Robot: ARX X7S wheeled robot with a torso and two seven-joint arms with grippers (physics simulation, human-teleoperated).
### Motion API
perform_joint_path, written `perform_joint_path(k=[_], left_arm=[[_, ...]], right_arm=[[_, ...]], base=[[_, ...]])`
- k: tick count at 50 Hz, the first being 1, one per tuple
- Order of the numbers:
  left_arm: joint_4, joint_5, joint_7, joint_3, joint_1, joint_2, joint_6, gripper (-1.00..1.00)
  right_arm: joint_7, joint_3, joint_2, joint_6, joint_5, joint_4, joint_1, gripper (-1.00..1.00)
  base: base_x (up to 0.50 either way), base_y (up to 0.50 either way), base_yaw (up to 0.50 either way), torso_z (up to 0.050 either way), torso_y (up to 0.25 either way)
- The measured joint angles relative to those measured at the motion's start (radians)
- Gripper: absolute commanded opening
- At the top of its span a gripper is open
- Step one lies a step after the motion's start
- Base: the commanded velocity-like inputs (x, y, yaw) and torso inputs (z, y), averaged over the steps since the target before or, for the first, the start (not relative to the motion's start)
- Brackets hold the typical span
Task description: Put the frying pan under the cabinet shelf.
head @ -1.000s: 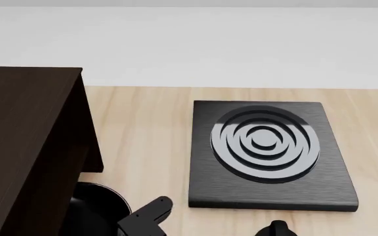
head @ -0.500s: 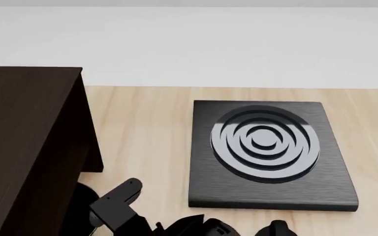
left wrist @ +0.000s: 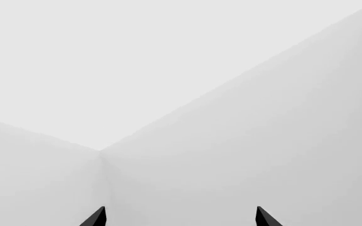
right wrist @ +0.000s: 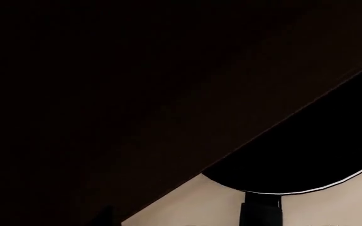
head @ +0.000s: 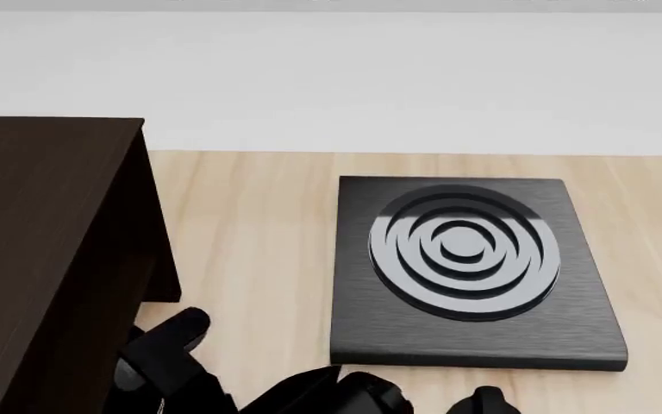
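Observation:
In the right wrist view the frying pan [right wrist: 313, 155] is a black round shape with a thin pale rim, partly beneath the dark cabinet shelf [right wrist: 105, 94]. Its black handle [right wrist: 261, 212] points back toward the camera. My right gripper [right wrist: 182, 219] is open, and bare table shows between its tips, just short of the pan. In the head view the cabinet shelf [head: 44, 241] fills the left side. The right arm [head: 165, 349] reaches across to its lower corner and hides the pan. My left gripper [left wrist: 179, 217] is open and faces only white walls.
A square black hob [head: 469, 267] with concentric grey rings lies on the wooden table [head: 262, 241] to the right of the cabinet. A white wall runs behind the table. A black knob [head: 486, 402] shows at the bottom edge.
The right arm has swung left across the table to the cabinet's lower corner. The pan's round black body, seen beside the cabinet a second ago, no longer shows in the head view.

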Motion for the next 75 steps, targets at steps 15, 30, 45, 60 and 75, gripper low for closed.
perform_joint_path(k=[15, 30, 45, 60, 75], left_arm=[[0.002, -0.025, -0.014, 0.004, -0.014, -0.008, 0.011, 1.00], [-0.002, -0.050, -0.026, 0.007, -0.029, -0.017, 0.023, 1.00], [-0.011, -0.070, -0.044, 0.026, -0.056, -0.010, 0.024, 1.00], [-0.019, -0.087, -0.063, 0.050, -0.083, 0.003, 0.024, 1.00], [-0.023, -0.100, -0.074, 0.067, -0.094, 0.014, 0.032, 1.00]], right_arm=[[0.064, -0.042, 0.072, 0.016, 0.055, -0.137, 0.027, 1.00], [0.191, -0.017, 0.198, 0.017, 0.081, -0.338, 0.087, 1.00], [0.325, 0.018, 0.344, 0.022, 0.114, -0.561, 0.136, 1.00], [0.457, 0.072, 0.507, 0.003, 0.160, -0.788, 0.174, 1.00], [0.575, 0.135, 0.668, -0.017, 0.190, -0.976, 0.231, 1.00]], base=[[0.00, 0.00, 0.00, 0.000, 0.000], [0.00, 0.00, 0.00, 0.000, 0.000], [0.00, 0.00, 0.00, 0.000, 0.000], [0.00, 0.00, 0.00, 0.000, 0.000], [0.00, 0.00, 0.00, 0.000, 0.000]])
